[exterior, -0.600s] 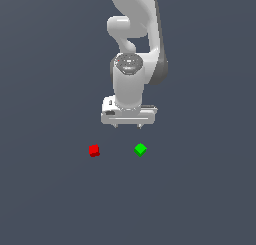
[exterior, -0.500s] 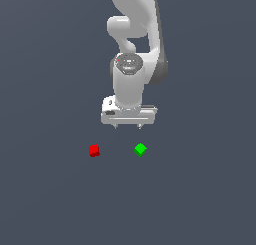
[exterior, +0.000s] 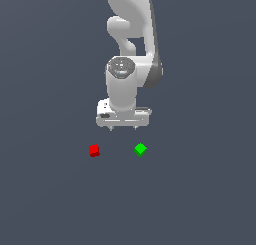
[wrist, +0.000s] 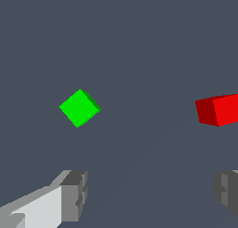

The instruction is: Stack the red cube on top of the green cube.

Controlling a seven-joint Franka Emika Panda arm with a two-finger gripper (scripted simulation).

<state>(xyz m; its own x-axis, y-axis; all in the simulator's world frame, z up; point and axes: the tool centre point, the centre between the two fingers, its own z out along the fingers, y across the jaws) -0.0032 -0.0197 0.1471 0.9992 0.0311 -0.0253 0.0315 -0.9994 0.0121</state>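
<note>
Since the small bright red cube [exterior: 94, 150] and the small bright green cube [exterior: 140, 149] both lie apart on the bare dark grey floor [exterior: 200, 199], red toward the exterior view's left, nothing is stacked yet. The white gripper [exterior: 123, 128] hovers above and between them, fingers spread wide and empty. Grasp, carry and placement all remain; nothing appears to obstruct them.

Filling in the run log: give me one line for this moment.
phase: pre-grasp | gripper: open, empty, above surface | small red cube: on surface, untouched | small green cube: on surface, apart from red | stack: not started
</note>
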